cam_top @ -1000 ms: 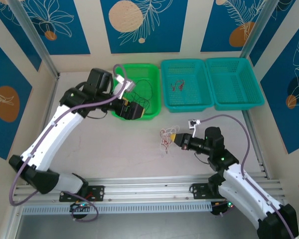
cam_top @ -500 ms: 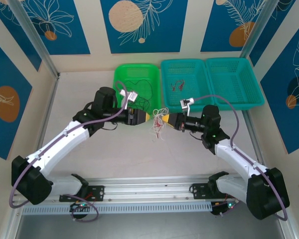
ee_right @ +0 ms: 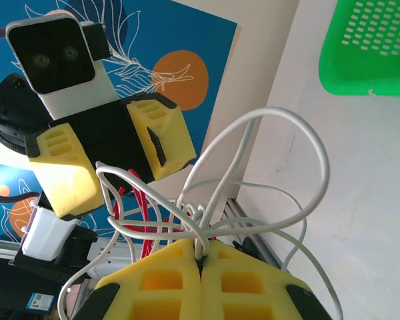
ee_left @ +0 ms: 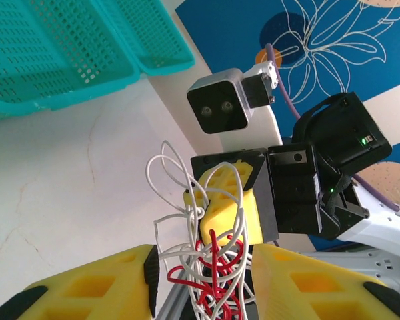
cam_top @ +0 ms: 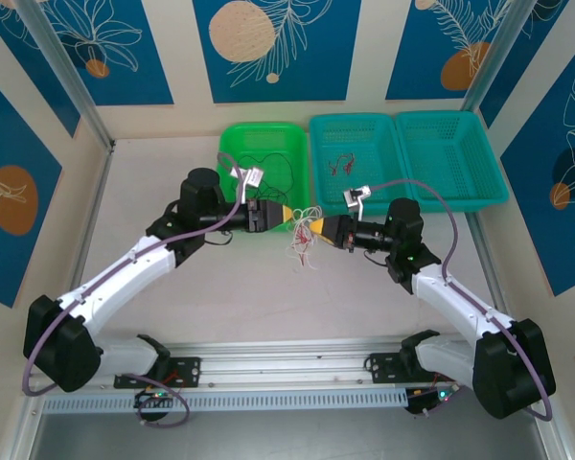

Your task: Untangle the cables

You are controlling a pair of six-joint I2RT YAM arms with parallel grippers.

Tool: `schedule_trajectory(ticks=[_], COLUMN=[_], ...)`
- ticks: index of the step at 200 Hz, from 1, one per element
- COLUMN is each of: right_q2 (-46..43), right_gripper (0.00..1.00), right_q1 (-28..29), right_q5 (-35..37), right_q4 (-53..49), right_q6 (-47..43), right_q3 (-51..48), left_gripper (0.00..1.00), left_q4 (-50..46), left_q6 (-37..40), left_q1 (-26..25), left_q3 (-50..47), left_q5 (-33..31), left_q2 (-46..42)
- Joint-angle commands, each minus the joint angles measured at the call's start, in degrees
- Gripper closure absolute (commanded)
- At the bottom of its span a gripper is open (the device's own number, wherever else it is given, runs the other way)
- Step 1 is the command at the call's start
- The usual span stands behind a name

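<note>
Above the tabletop (cam_top: 230, 287), just in front of the green basket (cam_top: 264, 126), the right claw (cam_top: 316, 227) is pressed together, pinching the white cable (cam_top: 302, 247). The left claw (cam_top: 286, 216) stands spread, its fingers either side of the hanging white-and-red tangle. The red cable (ee_left: 213, 250) loops between them.

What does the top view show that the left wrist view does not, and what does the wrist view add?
Top view: the green basket with the black cable in it, plus the left arm and right arm whole. Left wrist view: close up, the red cable threaded through loops of the white cable between the left jaws. Both: the teal baskets, the tangle, the right jaws shut on its white cable.
</note>
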Motion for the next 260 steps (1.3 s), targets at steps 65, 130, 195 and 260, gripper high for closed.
schedule_trajectory(ticks=[65, 130, 195, 260], right_q2=[-0.1, -0.2, -10.5, -18.3], right_gripper=[1.0, 1.0, 1.0, 1.0], right_q1=[0.4, 0.4, -3.9, -15.4], right_q5=[-0.9, -0.6, 26.3, 40.0], right_q4=[-0.2, -2.1, -48.4, -62.1], right_q6=[0.1, -0.7, -23.2, -27.4], right_q3=[1.2, 0.9, -0.1, -8.3], left_gripper=[0.74, 1.0, 1.0, 1.0], left_q4=[5.8, 7.2, -11.6, -17.7], left_q6=[-2.2, -2.2, 7.8, 10.9], left_q1=[-1.0, -2.1, 1.1, 8.2], left_q3=[-2.5, -2.3, 3.1, 9.4], left_q5=[2.4, 2.9, -10.4, -16.4], left_q2=[2.2, 3.2, -4.8, -11.1])
